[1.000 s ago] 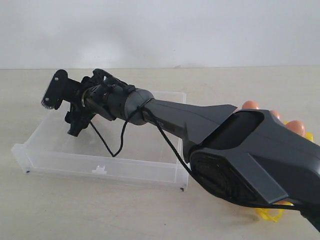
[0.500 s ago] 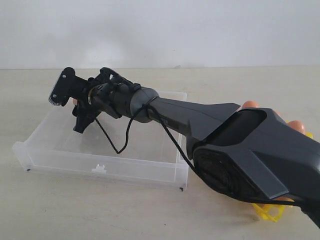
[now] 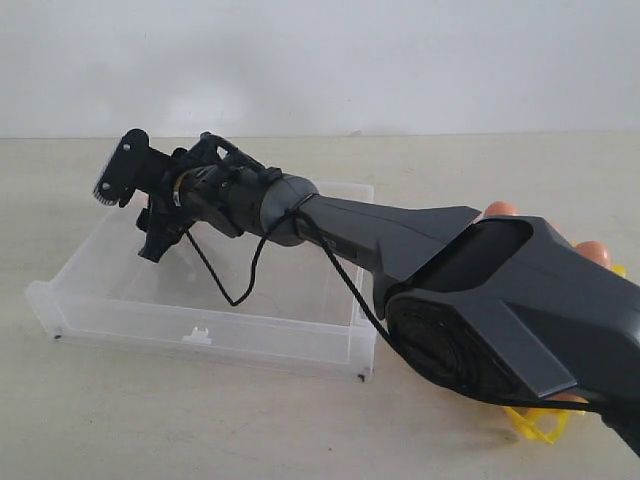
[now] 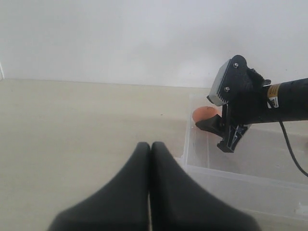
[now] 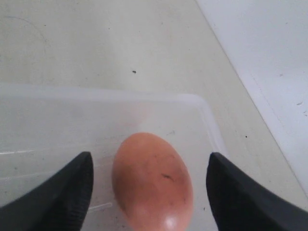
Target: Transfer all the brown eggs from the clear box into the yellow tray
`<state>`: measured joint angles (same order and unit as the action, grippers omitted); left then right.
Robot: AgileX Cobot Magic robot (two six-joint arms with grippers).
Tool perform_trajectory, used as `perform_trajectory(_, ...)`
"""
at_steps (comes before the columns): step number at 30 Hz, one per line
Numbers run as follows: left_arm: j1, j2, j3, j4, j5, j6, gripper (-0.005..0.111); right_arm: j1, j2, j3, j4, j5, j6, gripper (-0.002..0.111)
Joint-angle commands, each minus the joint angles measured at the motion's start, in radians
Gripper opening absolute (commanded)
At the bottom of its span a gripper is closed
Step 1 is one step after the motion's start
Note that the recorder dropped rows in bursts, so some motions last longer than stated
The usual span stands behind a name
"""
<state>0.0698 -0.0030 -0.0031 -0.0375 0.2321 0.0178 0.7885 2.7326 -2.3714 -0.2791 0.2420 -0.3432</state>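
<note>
Left gripper [image 4: 150, 147]: hangs over the bare table [image 4: 72, 125] just beside the box, its fingers pressed together with nothing between them.
Right gripper [image 3: 138, 208]: reaches across to the far left corner of the clear box [image 3: 250, 335], fingers spread wide.
Brown egg [image 5: 152, 183]: lies on the box floor in that corner, between the two fingers, a gap on either side.
Right arm [image 3: 400, 240]: stretches low over the box from the right.
Yellow tray [image 3: 540, 425]: on the table right of the box, mostly hidden behind the arm.
Brown eggs [image 3: 500, 209]: at least two show above the arm, probably sitting in the tray.
</note>
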Motion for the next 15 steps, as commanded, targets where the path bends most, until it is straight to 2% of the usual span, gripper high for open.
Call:
perform_trajectory(1,0.001,0.003,0.003,0.002,0.004,0.002,-0.004,-0.016,0.001,-0.004,0.005,-0.034,0.000,0.066)
perform_trajectory(6,0.001,0.003,0.003,0.002,0.004,0.002,-0.004,-0.019,0.001,-0.004,0.011,-0.042,0.002,0.066)
perform_trajectory(11,0.001,0.003,0.003,0.002,0.004,0.002,-0.004,-0.021,0.001,-0.004,0.013,-0.033,0.009,0.050)
perform_trajectory(15,0.001,0.003,0.003,0.002,0.004,0.002,-0.004,-0.021,0.001,-0.004,0.013,0.005,0.046,0.050)
